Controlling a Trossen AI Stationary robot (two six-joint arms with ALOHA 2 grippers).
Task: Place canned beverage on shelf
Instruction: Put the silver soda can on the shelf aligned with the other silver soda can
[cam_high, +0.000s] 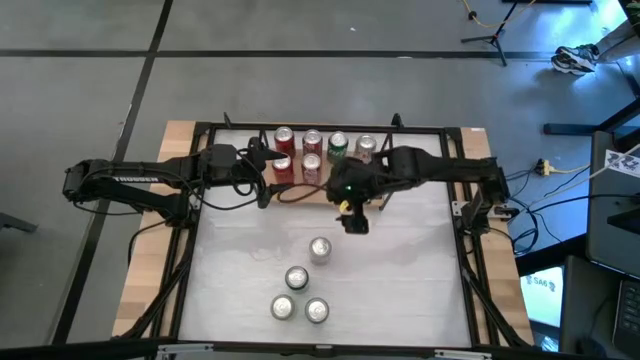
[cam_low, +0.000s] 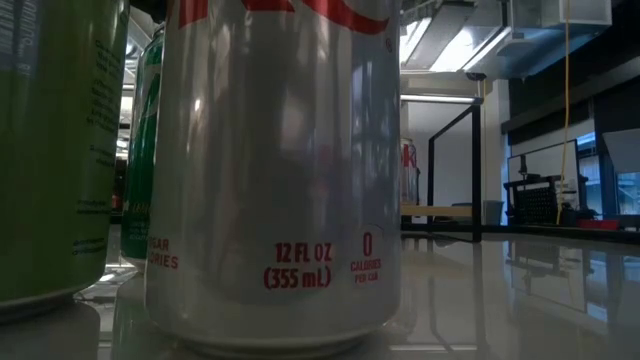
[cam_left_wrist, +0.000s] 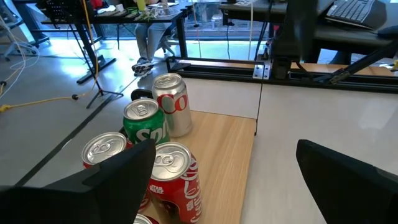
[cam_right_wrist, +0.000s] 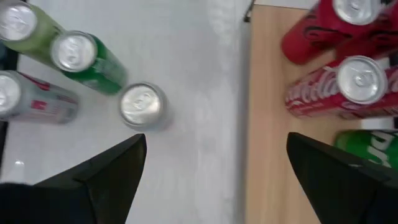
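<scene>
Several cans stand upright on the white table (cam_high: 400, 260) in a loose group; the farthest of them is a silver can (cam_high: 319, 248) (cam_right_wrist: 143, 104). My right gripper (cam_high: 352, 222) (cam_right_wrist: 214, 146) hangs open above the table between this group and the shelf (cam_right_wrist: 267, 124), pointing steeply down, with nothing between its fingers. Red, green and silver cans (cam_high: 312, 150) stand on the shelf's light-wood board (cam_left_wrist: 224, 149) at the table's far middle. At the shelf's left end my left gripper (cam_high: 262, 178) (cam_left_wrist: 225, 146) waits open, held above it and empty.
A black metal frame (cam_high: 440, 132) runs around the table, with the arm bases at its left and right sides. In the low view a silver can (cam_low: 275, 170) and green cans (cam_low: 50, 150) fill the foreground. Bare white tabletop lies right of the can group.
</scene>
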